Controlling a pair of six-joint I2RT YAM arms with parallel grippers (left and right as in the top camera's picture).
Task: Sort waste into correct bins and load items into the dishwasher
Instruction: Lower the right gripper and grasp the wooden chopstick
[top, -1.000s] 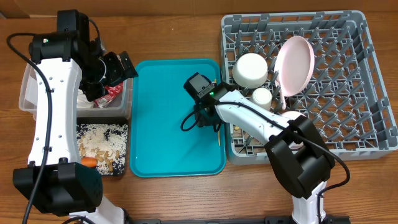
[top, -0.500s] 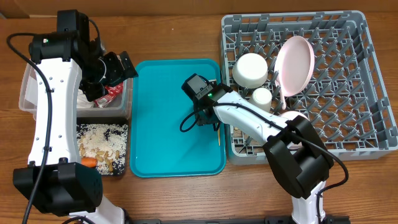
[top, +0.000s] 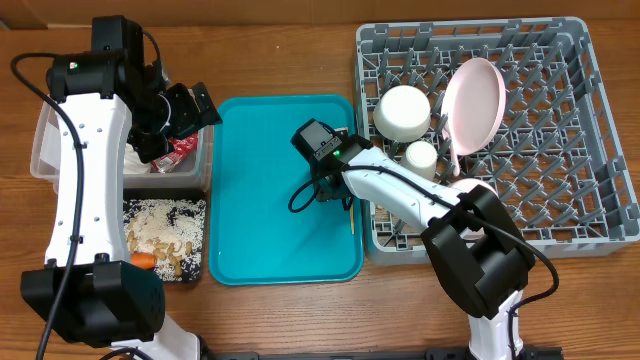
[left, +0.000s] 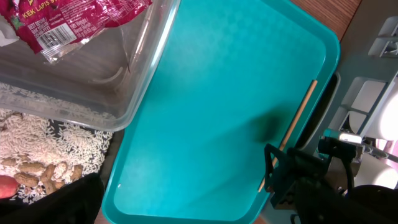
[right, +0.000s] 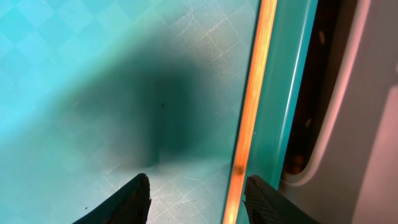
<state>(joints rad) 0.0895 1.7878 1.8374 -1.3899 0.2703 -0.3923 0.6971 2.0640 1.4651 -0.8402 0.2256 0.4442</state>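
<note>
- Right wrist view looks straight down on the wooden chopstick (right: 252, 106), which lies on the teal tray (right: 93, 62) tight along the tray's raised side lip. The right gripper (right: 199, 200) has its jaws spread. One dark fingertip (right: 134, 199) is on the open tray side and the other is just past the stick, with nothing clamped.
- Overhead view shows the dish rack (top: 600, 232) directly beside that lip. It holds the pink plate (top: 472, 105) on edge, with a white bowl (top: 402, 112) and a small white cup (top: 421, 155) near it. In this view the right arm's own body covers its fingers.
- The right wrist view shows the narrow dark gap between the tray lip and the rack's pale wall.
- The left gripper (top: 195, 108) hangs over the clear tub (top: 40, 150), at the corner nearest the teal tray. Left wrist view shows its jaws are spread.
- Left wrist view shows the red snack wrapper (left: 74, 18) inside the tub. It also shows the chopstick's whole length, with the right arm at its lower end.
- The black tray (top: 196, 212), next to the tub, holds rice and scraps, with the carrot (top: 143, 261) at its near edge.
</note>
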